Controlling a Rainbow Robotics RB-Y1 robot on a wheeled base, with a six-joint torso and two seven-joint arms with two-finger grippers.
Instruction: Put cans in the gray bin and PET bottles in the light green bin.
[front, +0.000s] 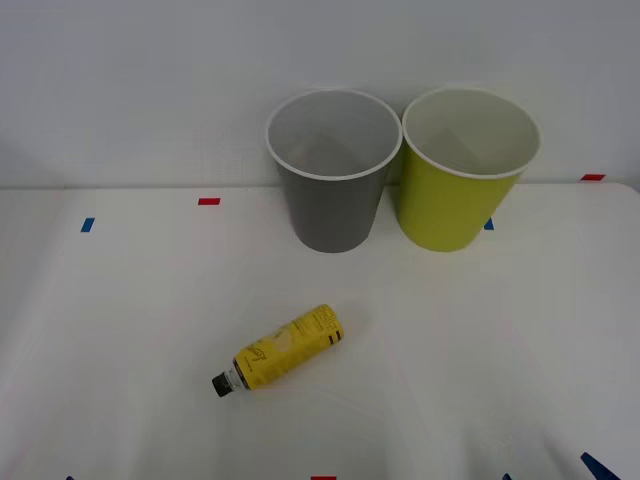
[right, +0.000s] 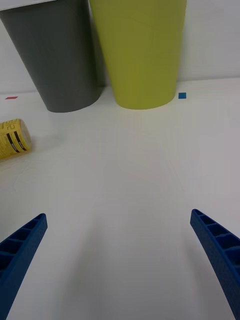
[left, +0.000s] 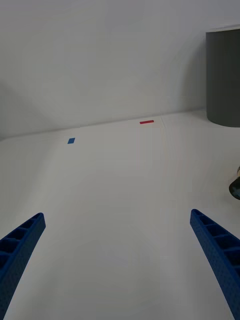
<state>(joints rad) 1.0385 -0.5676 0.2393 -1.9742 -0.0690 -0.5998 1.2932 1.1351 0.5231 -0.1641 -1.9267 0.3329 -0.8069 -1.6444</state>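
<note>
The PET bottle is lying on its side on the white surface, in front of the gray bin and light green bin. Both claws, left and right, are hovering wide open, well short of it.

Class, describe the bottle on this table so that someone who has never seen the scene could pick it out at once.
Start at the two tall bins standing side by side at the table's far edge, the gray bin on the left and the light green bin on the right. Nearer than the gray bin, the bottle lies on its side: far shorter than the bins, yellow-labelled, dark-capped.
</note>
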